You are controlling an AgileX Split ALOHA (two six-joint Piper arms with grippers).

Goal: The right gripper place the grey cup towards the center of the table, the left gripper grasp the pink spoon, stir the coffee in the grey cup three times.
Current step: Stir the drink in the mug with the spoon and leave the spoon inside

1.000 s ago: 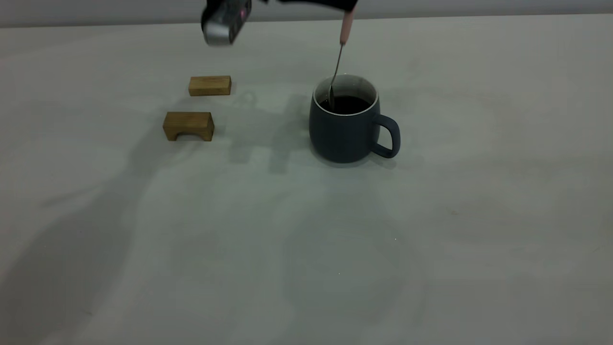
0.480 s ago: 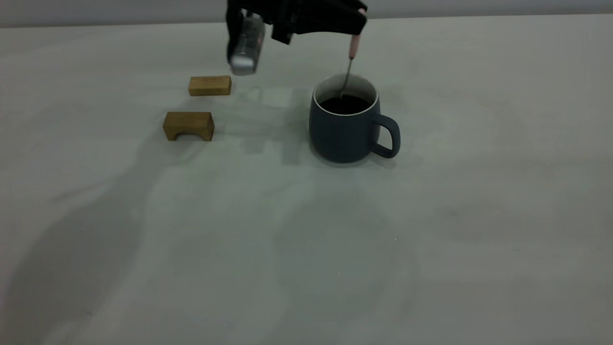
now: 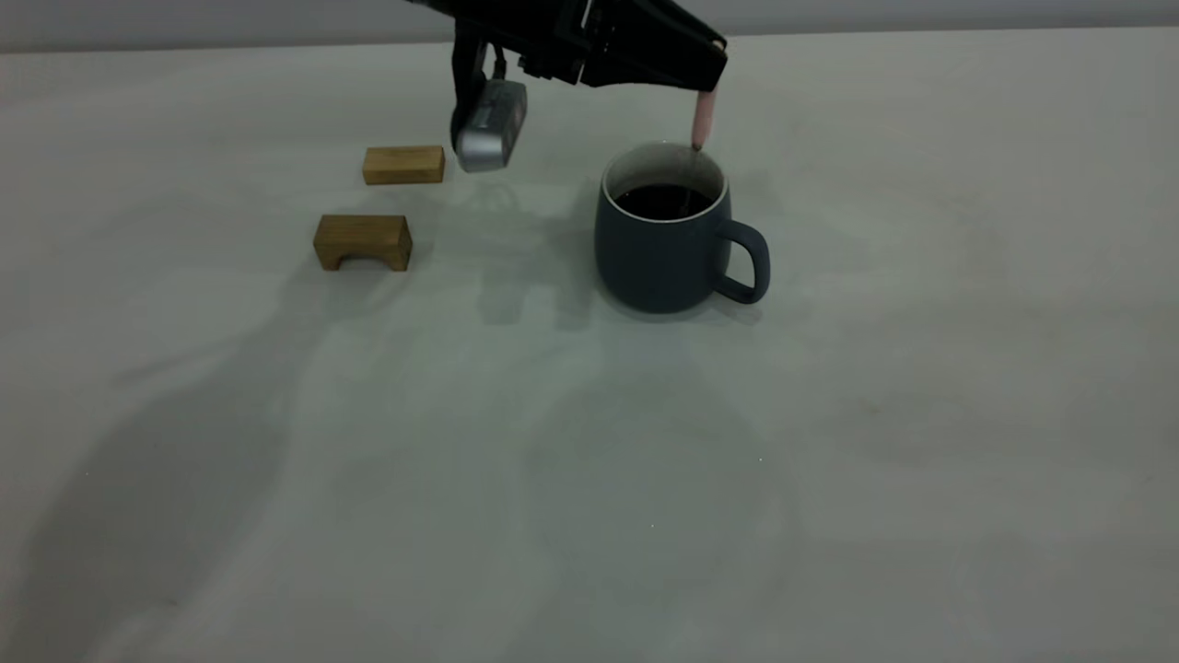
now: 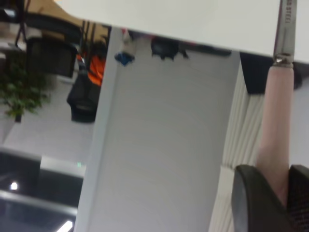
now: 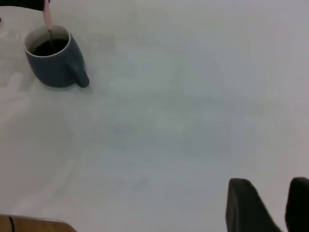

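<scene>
spoon [image 3: 701, 118] hangs nearly upright from the left gripper [image 3: 709, 83], its long axis close to vertical, pink handle up and the thin metal neck running down into the cup [image 3: 665, 249]. the gripper's fingers are clamped on the top of the pink handle, right above the cup's far right rim. the neck slants a little toward the middle of the cup as it goes down, and its lower end sits in the coffee [image 3: 663, 201]; the bowl is under the dark surface and cannot be seen.

in the left wrist view the handle [image 4: 275, 125] passes between two dark fingers [image 4: 256, 198] that press on it from both sides, with the metal neck going on beyond the pink part.

the cup stands upright on the table [image 3: 589, 460], somewhat back of the middle, its loop handle pointing to the right side of the exterior view. coffee fills it to well below the white rim.

two wooden blocks lie well apart from the cup on its left: a flat one [image 3: 403, 165] farther back and an arched one [image 3: 362, 242] nearer the front.

the right gripper [image 5: 268, 205] is off to the side, far from the cup, above bare table; its two dark fingers stand apart with nothing between them.
</scene>
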